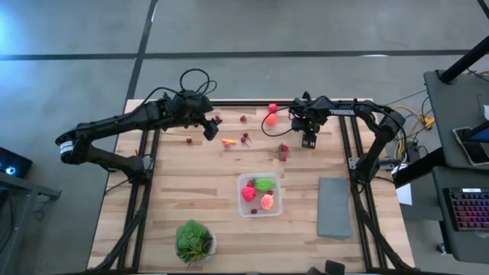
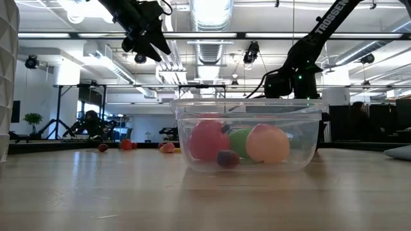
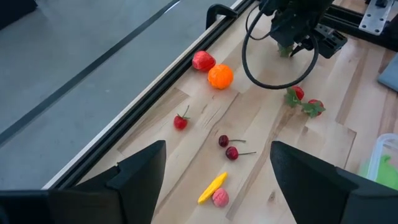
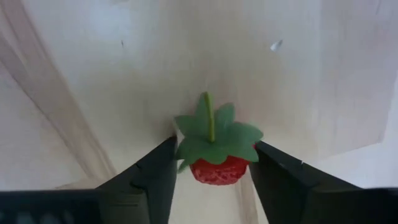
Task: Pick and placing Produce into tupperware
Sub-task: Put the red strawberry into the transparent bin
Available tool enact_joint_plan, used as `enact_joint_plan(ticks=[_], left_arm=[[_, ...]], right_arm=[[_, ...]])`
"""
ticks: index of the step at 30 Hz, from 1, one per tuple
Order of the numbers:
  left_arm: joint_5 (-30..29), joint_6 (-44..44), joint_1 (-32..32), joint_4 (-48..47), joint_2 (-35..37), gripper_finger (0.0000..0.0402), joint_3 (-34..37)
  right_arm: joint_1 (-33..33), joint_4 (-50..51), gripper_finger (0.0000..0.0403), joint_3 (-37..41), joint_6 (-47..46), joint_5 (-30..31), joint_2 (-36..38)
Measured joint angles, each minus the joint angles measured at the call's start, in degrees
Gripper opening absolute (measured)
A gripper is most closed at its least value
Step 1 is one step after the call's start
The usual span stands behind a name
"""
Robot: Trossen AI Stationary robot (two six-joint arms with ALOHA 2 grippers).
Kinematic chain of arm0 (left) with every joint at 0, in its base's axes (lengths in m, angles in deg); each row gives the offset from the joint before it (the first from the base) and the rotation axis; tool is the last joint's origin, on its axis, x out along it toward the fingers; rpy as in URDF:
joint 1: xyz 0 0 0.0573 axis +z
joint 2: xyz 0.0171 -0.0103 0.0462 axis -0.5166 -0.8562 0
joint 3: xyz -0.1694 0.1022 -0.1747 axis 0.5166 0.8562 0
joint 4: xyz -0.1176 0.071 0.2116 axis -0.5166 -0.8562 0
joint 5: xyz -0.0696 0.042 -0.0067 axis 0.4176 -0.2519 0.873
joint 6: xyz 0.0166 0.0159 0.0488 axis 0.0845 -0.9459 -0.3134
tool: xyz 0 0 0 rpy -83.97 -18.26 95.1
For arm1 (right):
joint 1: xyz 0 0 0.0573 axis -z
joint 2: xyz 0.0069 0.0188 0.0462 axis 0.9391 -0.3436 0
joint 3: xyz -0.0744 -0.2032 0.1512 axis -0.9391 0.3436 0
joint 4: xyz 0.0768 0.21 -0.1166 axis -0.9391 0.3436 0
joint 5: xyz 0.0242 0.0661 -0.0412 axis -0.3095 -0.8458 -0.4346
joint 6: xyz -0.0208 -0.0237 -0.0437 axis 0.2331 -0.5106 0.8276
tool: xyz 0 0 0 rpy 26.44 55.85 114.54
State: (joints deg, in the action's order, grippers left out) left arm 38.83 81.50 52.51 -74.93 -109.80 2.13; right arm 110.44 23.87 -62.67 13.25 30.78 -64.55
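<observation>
My right gripper (image 4: pixel 211 171) sat low over the far part of the table (image 1: pixel 191 191), its two fingers (image 4: pixel 152 177) closing in on a strawberry (image 4: pixel 216 163) with a green leafy cap and an upright stem; the berry was between the pads, but I did not have it pinched yet. In the high view that gripper (image 1: pixel 309 140) was just beyond a pair of strawberries (image 1: pixel 283 151) lying on the wood.

My left gripper (image 1: pixel 209 130) hung in the air above the far left of the table with its fingers (image 3: pixel 140 171) spread wide and nothing between them. Under it lay loose produce: a yellow piece (image 3: pixel 212 186) touching a pink berry (image 3: pixel 220 198), two dark cherries (image 3: pixel 227 147), a small red berry (image 3: pixel 180 121), and farther off an orange (image 3: pixel 220 76) beside a red fruit (image 3: pixel 203 60).

The clear tupperware (image 1: pixel 241 208) stood near the table's middle, well apart from both grippers, holding a red fruit, a lime-green piece (image 1: pixel 264 184), an orange-pink piece (image 1: pixel 267 202) and a small dark berry (image 2: pixel 227 158)
</observation>
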Motion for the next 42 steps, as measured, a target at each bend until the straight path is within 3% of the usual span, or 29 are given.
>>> enact_joint_plan(ticks=[8, 25, 33, 42], left_arm=[[0.01, 0.04, 0.00, -0.02, 0.00, 0.0274, 1.76], [0.03, 1.64, -0.04, 0.02, 0.00, 0.0274, 2.57], [0.06, 3.04, -0.04, 0.76, 0.00, 0.0274, 2.59], [0.07, 3.19, -0.09, 1.96, 0.00, 0.0274, 2.65]], right_arm=[[0.00, -0.71, 0.0134, 0.00, -0.61, 0.02, 0.00], [0.00, -0.29, 0.0130, -0.78, -3.89, -0.56, 0.58], [0.00, 1.05, 0.0130, -2.95, -9.77, -7.71, 0.81], [0.00, 1.17, 0.0130, -4.97, -10.70, -11.21, 1.13]])
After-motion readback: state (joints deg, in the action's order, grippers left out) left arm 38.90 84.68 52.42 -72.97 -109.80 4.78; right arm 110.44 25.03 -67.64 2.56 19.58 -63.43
